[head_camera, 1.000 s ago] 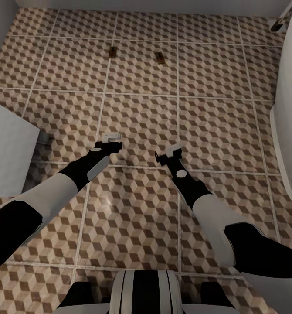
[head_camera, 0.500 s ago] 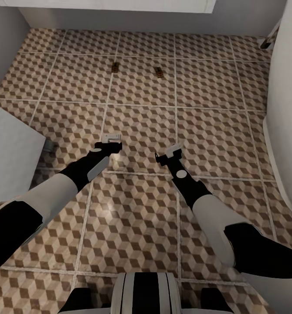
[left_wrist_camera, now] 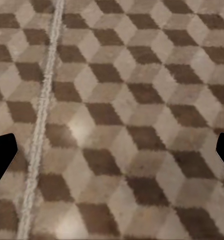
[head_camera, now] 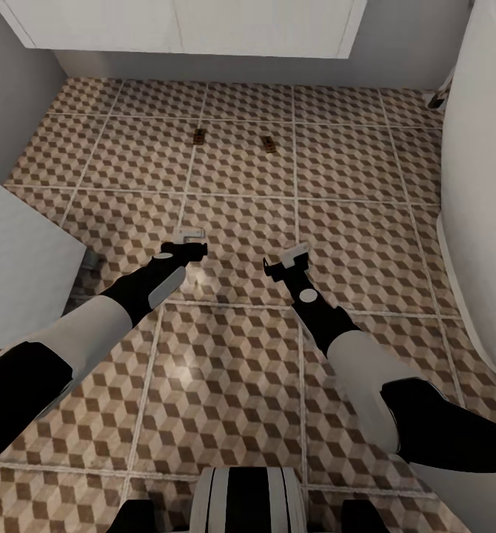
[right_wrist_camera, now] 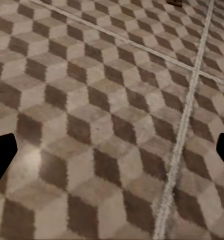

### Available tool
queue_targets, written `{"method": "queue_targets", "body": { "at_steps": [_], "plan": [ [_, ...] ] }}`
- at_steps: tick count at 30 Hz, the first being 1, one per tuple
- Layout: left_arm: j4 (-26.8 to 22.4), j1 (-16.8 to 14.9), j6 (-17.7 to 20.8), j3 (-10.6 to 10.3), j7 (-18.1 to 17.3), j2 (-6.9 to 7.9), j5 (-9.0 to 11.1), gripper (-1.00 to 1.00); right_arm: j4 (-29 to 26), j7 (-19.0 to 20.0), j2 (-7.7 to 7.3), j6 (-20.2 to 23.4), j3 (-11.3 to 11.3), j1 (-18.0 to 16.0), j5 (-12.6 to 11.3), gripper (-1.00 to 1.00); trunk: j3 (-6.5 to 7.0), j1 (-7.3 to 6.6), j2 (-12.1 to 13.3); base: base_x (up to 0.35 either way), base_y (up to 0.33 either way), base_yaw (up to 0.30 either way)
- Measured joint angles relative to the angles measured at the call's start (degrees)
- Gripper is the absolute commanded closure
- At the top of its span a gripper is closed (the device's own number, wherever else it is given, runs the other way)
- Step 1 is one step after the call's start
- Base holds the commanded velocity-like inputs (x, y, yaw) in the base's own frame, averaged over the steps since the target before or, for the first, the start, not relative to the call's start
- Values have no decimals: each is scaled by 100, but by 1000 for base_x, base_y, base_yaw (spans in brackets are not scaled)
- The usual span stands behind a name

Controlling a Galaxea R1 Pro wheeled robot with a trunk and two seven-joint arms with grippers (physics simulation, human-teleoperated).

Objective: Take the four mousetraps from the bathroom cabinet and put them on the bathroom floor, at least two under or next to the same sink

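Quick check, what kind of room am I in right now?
Most likely a bathroom: cube-patterned floor tiles, a long white wall-hung sink ahead, and a curved white fixture at the right edge. Two mousetraps lie on the tiles near the sink.

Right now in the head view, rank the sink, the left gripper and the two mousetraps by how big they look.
1. bathroom sink
2. left gripper, though it is nearer the camera
3. The left mousetrap and right mousetrap look alike.

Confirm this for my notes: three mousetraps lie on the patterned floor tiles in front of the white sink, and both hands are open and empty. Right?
Not quite. The head view shows two mousetraps, one and another, not three. The rest holds: they lie on the bathroom floor before the white sink, and the left hand and right hand are open and empty.
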Motion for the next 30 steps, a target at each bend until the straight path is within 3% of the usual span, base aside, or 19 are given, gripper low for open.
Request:
{"method": "queue_targets", "body": {
  "at_steps": [30],
  "plan": [
    [18, 30, -5, -17, 0, -8, -9, -100, -9, -40, 0, 11, -25, 193, -11, -100, 667, -77, 40, 0, 0, 0]
  ]
}}
